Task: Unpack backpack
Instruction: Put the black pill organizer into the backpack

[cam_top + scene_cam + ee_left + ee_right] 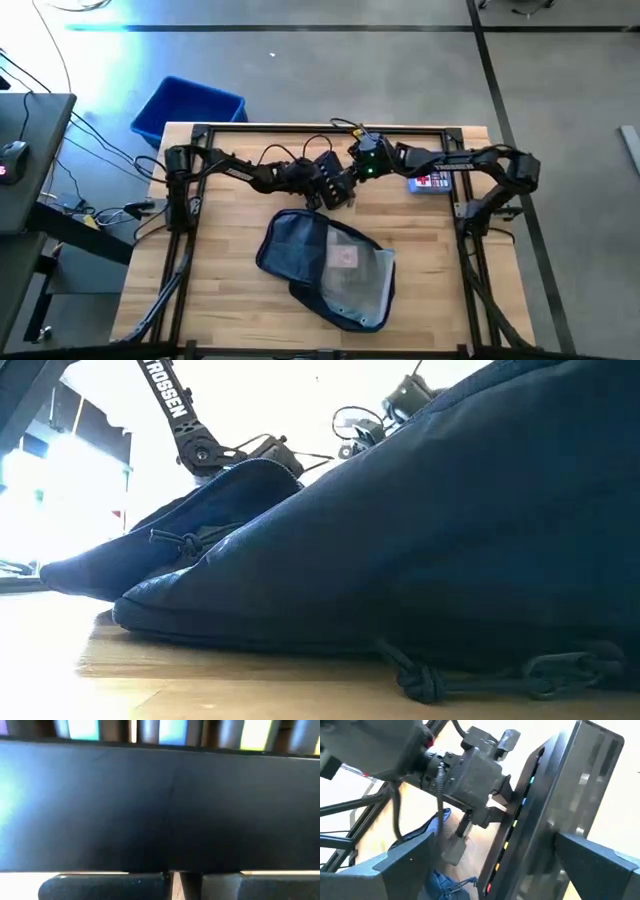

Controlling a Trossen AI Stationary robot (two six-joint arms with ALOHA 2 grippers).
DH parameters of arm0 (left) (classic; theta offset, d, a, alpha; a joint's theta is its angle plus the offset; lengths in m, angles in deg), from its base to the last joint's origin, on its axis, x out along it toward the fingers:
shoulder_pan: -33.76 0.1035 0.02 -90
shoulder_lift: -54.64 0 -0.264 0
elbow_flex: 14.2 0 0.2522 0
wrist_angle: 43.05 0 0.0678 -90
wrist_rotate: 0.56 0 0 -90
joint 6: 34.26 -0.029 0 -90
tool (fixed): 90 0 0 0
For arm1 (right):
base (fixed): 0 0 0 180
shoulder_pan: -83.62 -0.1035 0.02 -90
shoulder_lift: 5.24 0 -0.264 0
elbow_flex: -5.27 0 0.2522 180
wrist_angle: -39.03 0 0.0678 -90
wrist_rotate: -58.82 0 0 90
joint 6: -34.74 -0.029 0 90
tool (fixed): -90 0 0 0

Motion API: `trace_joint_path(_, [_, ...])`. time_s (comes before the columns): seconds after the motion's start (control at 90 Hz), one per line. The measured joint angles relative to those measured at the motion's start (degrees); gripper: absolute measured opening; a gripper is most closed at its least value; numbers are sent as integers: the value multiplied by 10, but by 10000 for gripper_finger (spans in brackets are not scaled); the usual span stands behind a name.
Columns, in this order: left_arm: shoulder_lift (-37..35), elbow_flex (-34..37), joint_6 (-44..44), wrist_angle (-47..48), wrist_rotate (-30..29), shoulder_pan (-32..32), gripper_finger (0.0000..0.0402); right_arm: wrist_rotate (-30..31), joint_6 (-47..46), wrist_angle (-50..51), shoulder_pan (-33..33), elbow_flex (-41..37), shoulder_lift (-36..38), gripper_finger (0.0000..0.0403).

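The navy backpack [300, 255] lies flat on the wooden table's middle and fills the low view [400, 540]. A pale see-through pouch [358, 268] lies at its right half. Beyond it, both arms meet at a flat black slab [555, 795] with coloured marks along one edge [512, 827]. My left gripper [495, 802] is shut, its tips at the slab, whose broad face [160, 805] fills the left wrist view. My right gripper [495, 865] is open, and the slab stands between its fingers, close to one finger [595, 857]. My left gripper's shut fingertips [496, 804] stand against the slab beside its coloured edge, pointing at it level from the table's left. Whether they press it or hold a part of it, I cannot tell. My right gripper has one finger right by the slab's broad face [570, 820]; whether they touch, I cannot tell.
A small red-and-white box [430, 182] lies on the table under my right arm. A bright blue bin [190, 105] stands on the floor past the table's far left corner. Bare wood shows near the front edge [220, 310].
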State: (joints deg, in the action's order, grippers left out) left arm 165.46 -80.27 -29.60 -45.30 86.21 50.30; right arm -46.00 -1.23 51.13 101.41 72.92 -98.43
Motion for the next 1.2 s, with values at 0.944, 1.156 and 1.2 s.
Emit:
trace_joint_path(0.944, [-4, -4, 11, -23, 11, -25, 0, -43, 105, -2, -64, -5, 44, 391])
trace_joint_path(1.156, [-71, -3, -10, 81, -35, -33, 0, -57, 364, 75, -63, 15, 81, 391])
trace_joint_path(1.2, [-97, -3, -15, 113, -51, -37, 0, -31, 446, 134, -64, 43, 85, 391])
